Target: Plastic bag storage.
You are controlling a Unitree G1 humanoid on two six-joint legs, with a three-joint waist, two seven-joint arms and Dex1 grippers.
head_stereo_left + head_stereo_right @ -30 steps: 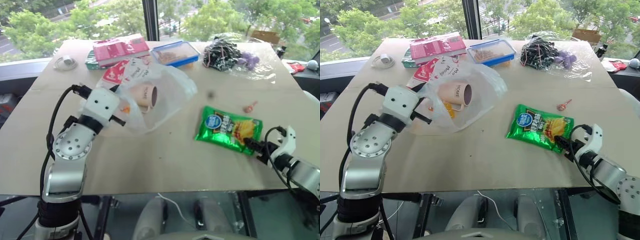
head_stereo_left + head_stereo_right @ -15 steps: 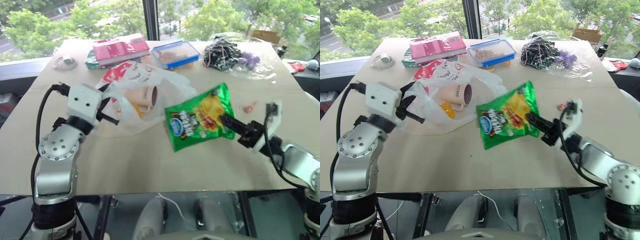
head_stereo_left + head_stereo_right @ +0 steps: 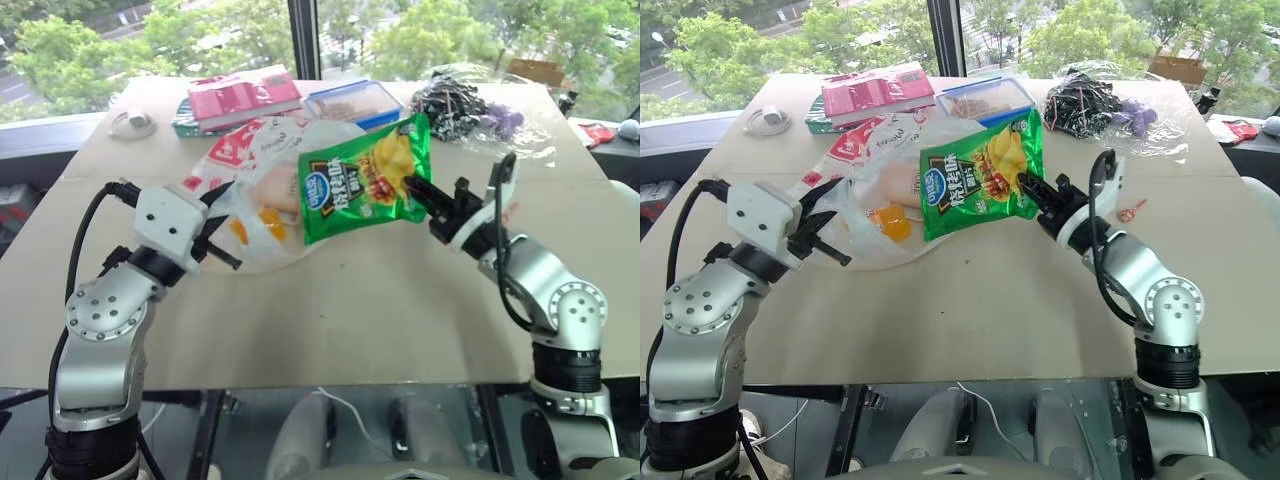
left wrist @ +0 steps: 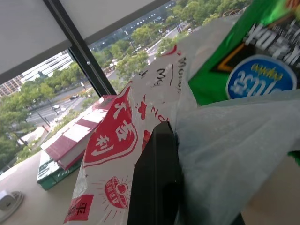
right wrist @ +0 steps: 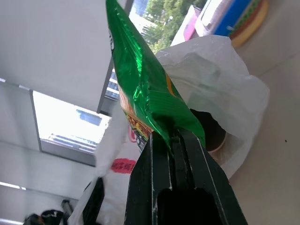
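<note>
The plastic bag (image 3: 262,150) lies on the table's left half, translucent white with red marks, its mouth raised. A pinkish cup (image 3: 265,188) and an orange item (image 3: 240,228) show through it. My left gripper (image 3: 222,215) is open at the plastic bag's left edge; in the left wrist view the film (image 4: 225,140) presses against one black finger (image 4: 157,187). My right gripper (image 3: 422,190) is shut on one end of a glossy green snack packet (image 3: 360,180), held in the air right at the bag's mouth. The right wrist view shows the packet (image 5: 140,89) clamped, with the bag (image 5: 215,79) behind it.
Along the far edge lie a pink book (image 3: 240,98), a blue-rimmed container (image 3: 352,102) and a clear wrap of dark and purple items (image 3: 455,105). A small white round thing (image 3: 130,123) sits far left. A small pink item (image 3: 1127,211) lies right of my right arm.
My right gripper lifted the green packet off the table and carried it up and left to the bag's mouth. My left gripper stayed at the bag, drawing slightly back.
</note>
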